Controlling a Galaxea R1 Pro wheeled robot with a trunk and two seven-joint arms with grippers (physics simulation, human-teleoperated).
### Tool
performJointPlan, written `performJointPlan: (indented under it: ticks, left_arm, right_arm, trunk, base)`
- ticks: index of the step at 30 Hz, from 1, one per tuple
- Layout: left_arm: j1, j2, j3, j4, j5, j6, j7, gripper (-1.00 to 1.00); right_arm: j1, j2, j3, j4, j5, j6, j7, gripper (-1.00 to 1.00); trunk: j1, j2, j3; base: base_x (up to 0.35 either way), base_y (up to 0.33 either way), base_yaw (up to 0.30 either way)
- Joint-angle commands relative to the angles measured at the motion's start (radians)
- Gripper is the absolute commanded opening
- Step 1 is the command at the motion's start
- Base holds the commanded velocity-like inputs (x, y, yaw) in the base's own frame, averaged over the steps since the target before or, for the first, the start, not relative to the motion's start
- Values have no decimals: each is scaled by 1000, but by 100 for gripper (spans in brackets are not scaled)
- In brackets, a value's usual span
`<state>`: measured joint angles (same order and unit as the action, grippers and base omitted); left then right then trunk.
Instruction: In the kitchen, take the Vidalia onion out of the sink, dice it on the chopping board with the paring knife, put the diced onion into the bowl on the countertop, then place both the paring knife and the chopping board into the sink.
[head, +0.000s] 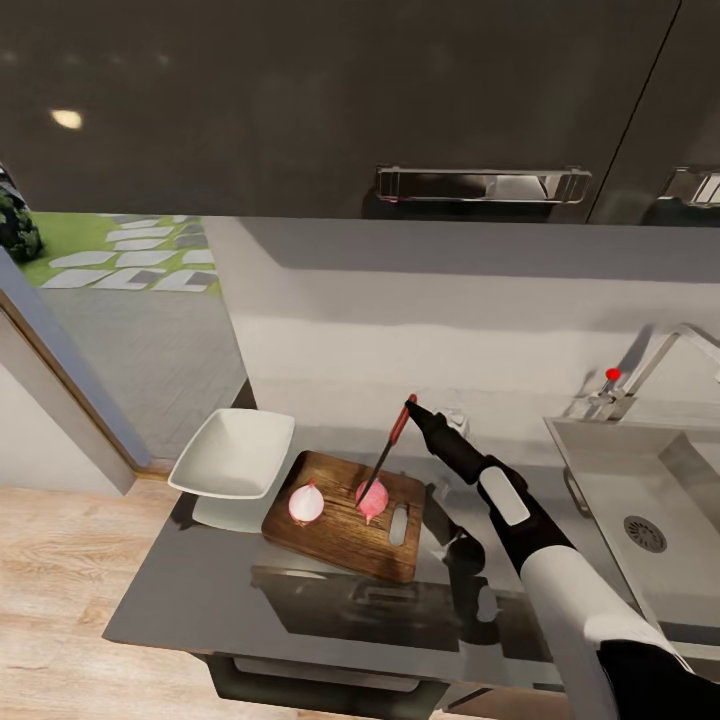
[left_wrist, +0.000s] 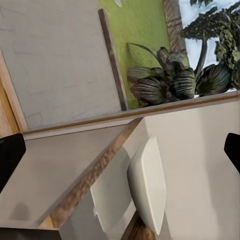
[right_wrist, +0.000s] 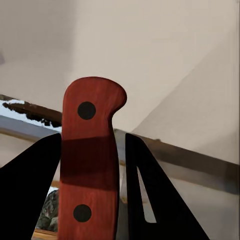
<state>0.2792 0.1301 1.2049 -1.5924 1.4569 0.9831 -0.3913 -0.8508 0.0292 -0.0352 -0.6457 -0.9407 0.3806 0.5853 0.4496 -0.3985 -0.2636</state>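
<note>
The right end effector (head: 412, 408) clamps the red-handled paring knife (head: 388, 452), tip touching the pinkish onion half (head: 371, 499) just right of the dark wooden board's (head: 340, 535) centre; the left end effector's (left_wrist: 120, 150) fingers stand wide.

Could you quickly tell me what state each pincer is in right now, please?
Left pincer: open, holding nothing.
Right pincer: closed on the paring knife.

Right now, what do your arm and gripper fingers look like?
The right arm runs from a black shoulder into a glossy white shell, a black segment with a white oval panel, then a slim black wrist. The right gripper has flat matte-black tapered fingers; the left gripper's fingertips are also black.
</note>
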Motion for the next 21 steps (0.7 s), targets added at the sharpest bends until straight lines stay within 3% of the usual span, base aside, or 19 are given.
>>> performJointPlan:
  ticks: [1, 21]
  left_arm:
    - [0, 0, 1, 0, -4, 3, -6, 100]
    - [0, 0, 1, 0, -3, 3, -9, 100]
  right_arm:
    - [-1, 1, -3, 1, -7, 8, 1, -100]
    - [-4, 1, 0, 84, -5, -79, 0, -100]
  trunk:
    - [1, -2, -2]
    - [1, -2, -2]
  base:
    - [0, 0, 0]
    - [0, 0, 0]
